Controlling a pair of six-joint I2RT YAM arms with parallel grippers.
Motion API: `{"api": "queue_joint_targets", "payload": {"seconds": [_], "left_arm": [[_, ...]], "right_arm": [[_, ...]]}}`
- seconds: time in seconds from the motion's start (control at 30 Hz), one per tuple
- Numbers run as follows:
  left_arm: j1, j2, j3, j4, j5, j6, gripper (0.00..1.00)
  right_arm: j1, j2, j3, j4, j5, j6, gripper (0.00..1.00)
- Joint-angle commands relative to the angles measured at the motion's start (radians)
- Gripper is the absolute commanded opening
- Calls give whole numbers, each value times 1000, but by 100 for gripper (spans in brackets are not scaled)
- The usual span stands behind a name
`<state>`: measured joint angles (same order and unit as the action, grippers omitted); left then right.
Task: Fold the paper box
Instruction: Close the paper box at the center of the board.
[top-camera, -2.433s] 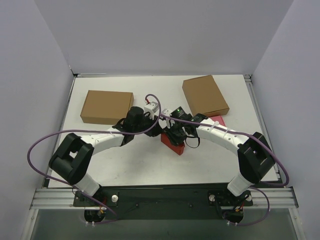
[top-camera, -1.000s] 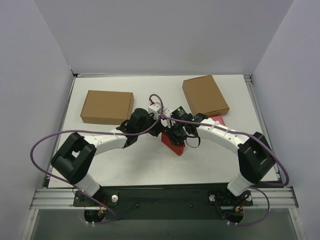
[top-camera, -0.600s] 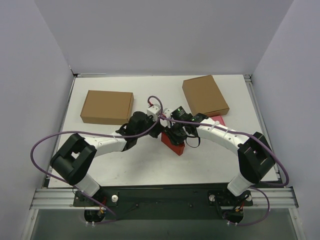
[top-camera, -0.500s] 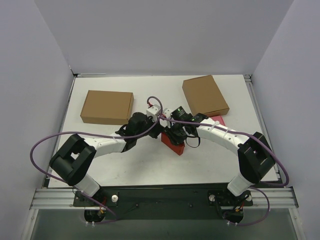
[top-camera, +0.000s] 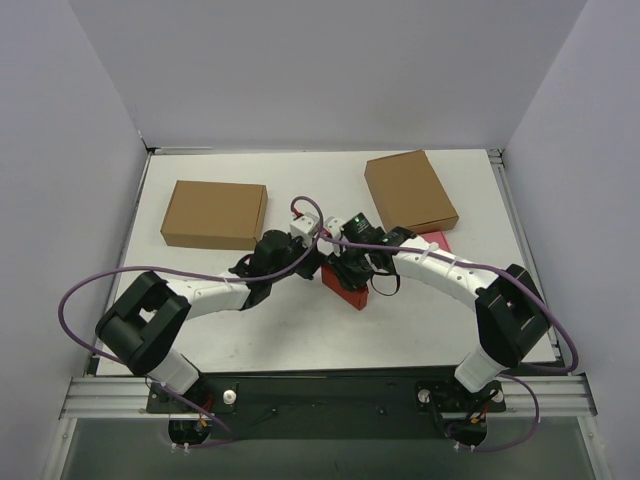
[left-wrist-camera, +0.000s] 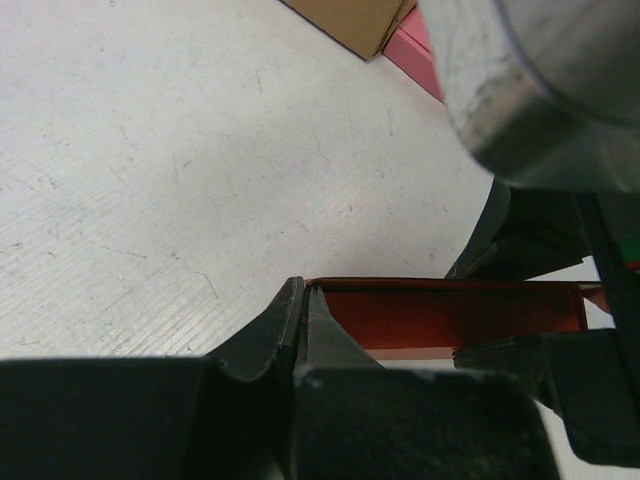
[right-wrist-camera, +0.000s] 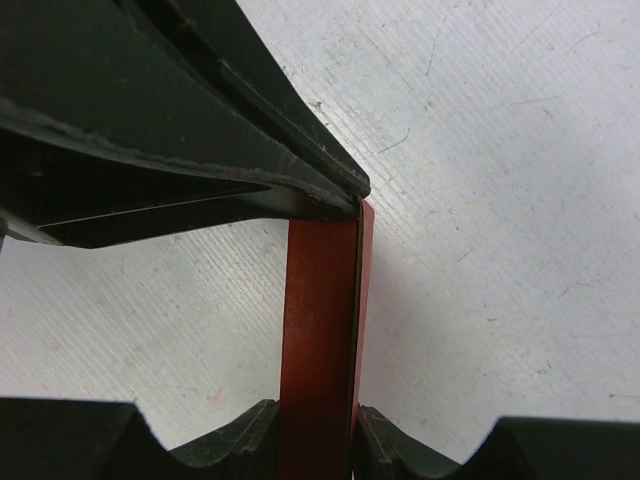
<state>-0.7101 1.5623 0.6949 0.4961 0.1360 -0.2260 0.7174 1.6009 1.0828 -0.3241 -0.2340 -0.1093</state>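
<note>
**Top view, centre of frame.** The paper box (top-camera: 349, 292) is being held on the white table (top-camera: 300, 335), just below the point where the 2 arms are meeting. It is being shown as a bright red, partly folded form. Its upper part is being hidden by the 2 wrists.

**Right wrist view.** The right gripper (right-wrist-camera: 316, 425) is being shown at a narrow setting, gripping the paper box. 1 upright red panel is being clamped between its 2 fingers at the bottom edge of the frame, and both pads are being pressed against the card.

**Left wrist view.** The left gripper (left-wrist-camera: 303, 292) is being shown fully closed, its 2 fingers pressed together with no gap. Its tip is being seen at the left end of a long red panel in the lower centre of the frame. In the right wrist view, that tip is being seen touching the top edge of the clamped panel. Whether any card is being pinched between the left fingers cannot be told.

**Surroundings, top view.** The left brown box (top-camera: 214, 213) is being shown flat at upper left and the right brown box (top-camera: 410, 190) at upper right, both apart from the paper box. A small pink box (top-camera: 437, 241) is being shown just below the right brown box, partly covered by the right arm.
</note>
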Motion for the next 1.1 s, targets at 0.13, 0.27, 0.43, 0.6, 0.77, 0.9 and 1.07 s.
{"api": "queue_joint_targets", "payload": {"seconds": [0.13,0.27,0.43,0.6,0.77,0.9,1.07], "left_arm": [[-22,35,-78,-117,-36,53,0],[-25,38,-89,-108,-30,43,0],[-28,42,-98,-102,-21,30,0],[-28,50,-117,-93,-19,10,0],[-35,39,-113,-106,-29,4,0],[-38,41,-89,-143,-53,-9,0],[-42,41,-46,-188,-108,-21,0]], "right_arm": [[-30,7,3,-3,-36,34,33],[-32,8,2,-1,-37,36,33],[-32,8,0,-1,-36,39,33],[-32,10,-4,2,-33,42,33],[-32,-4,-18,3,-25,45,39],[-36,-53,-49,26,-2,60,61],[-52,-120,-75,43,12,103,75]]}}
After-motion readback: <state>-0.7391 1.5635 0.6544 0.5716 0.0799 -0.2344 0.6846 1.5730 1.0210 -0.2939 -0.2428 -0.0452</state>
